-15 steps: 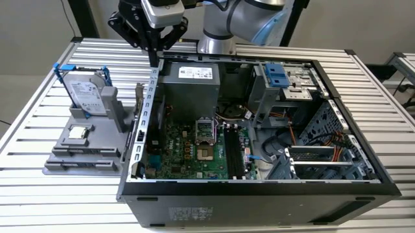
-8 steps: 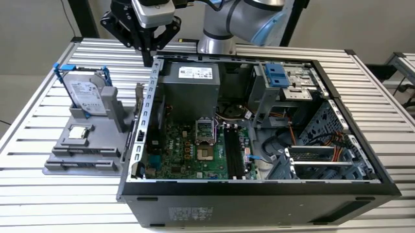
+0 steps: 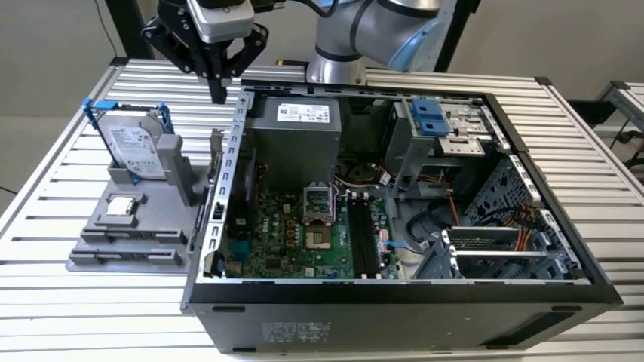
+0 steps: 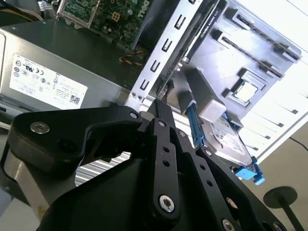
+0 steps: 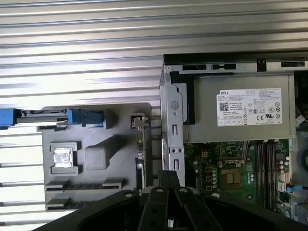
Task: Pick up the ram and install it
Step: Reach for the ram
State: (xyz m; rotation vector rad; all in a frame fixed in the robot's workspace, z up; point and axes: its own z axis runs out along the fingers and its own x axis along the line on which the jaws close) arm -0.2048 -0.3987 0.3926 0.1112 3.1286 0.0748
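The ram stands on edge in the grey parts holder, with the graphics card between it and the open computer case's side wall; it is a thin dark stick, also seen as ram and ram. My gripper hangs above the holder's far end, near the case's corner, with its black fingers together and nothing between them. Both wrist views show the gripper pointing down beside the case's wall, well apart from the ram. The long black memory slots lie on the green board inside the case.
A hard drive in a blue frame stands upright in the holder, with a small silver processor in front of it. The case's metal wall rises right beside the graphics card. A grey power supply sits inside the case.
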